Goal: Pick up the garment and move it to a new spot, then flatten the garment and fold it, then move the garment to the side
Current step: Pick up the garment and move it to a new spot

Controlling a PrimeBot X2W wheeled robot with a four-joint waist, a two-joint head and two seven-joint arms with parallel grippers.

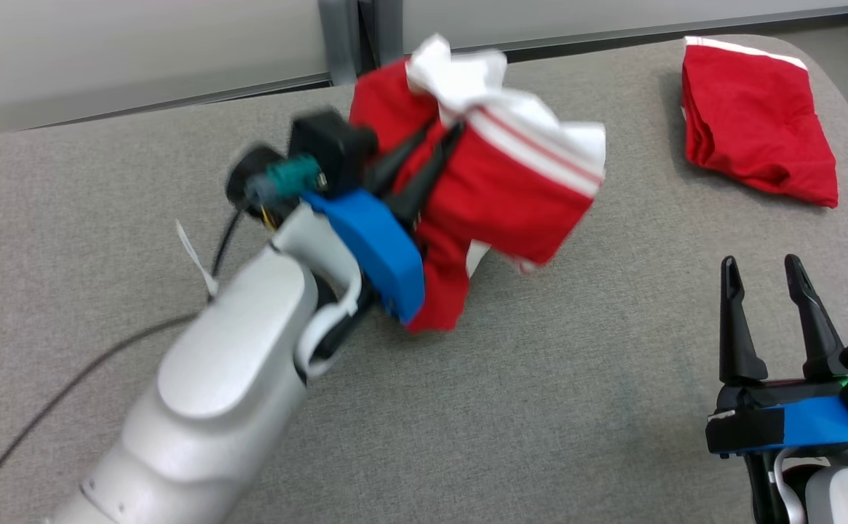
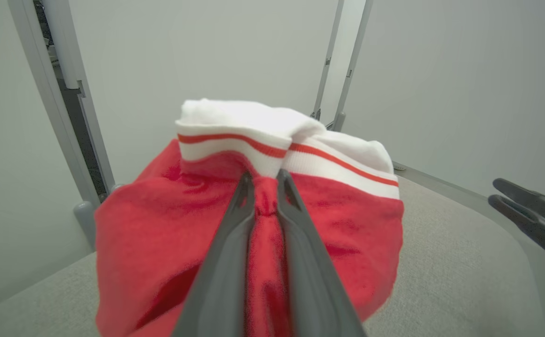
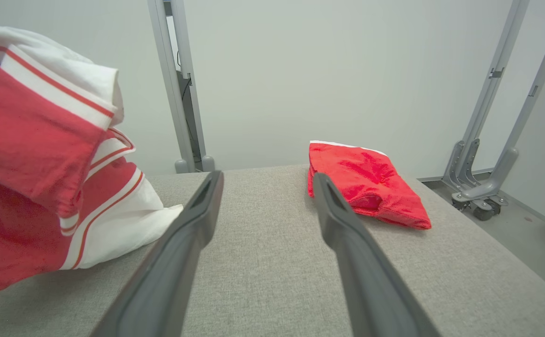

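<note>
**A:** What's on the left?

**B:** The pale left arm [image 1: 227,378] reaches out over the grey desk [image 1: 540,407], with a dark cable [image 1: 67,393] trailing from it. A blue band sits at its wrist.

**A:** And the left jaws?

**B:** Clamped on the garment [image 1: 496,182]. In the left wrist view the two fingers [image 2: 225,262] stand close together, with a red pleat pinched between their tips.

**A:** Where is the garment, then?

**B:** Bunched and held up over the back middle of the desk. It is red, with a white band on top that carries thin red stripes. The head view blurs it. In the right wrist view its white lower corner hangs down to about the desk surface. I cannot tell whether it touches.

**A:** Further right?

**B:** The right jaws stand wide apart with nothing between them. They are low at the near right, and the fingers [image 1: 733,327] point up the head view, well apart from the garment.

**A:** Anything past them?

**B:** A folded cloth [image 1: 755,124] lies flat at the far right corner of the desk. It is red with a white edge along its far side. The right wrist view shows it just beyond the right finger.
</note>
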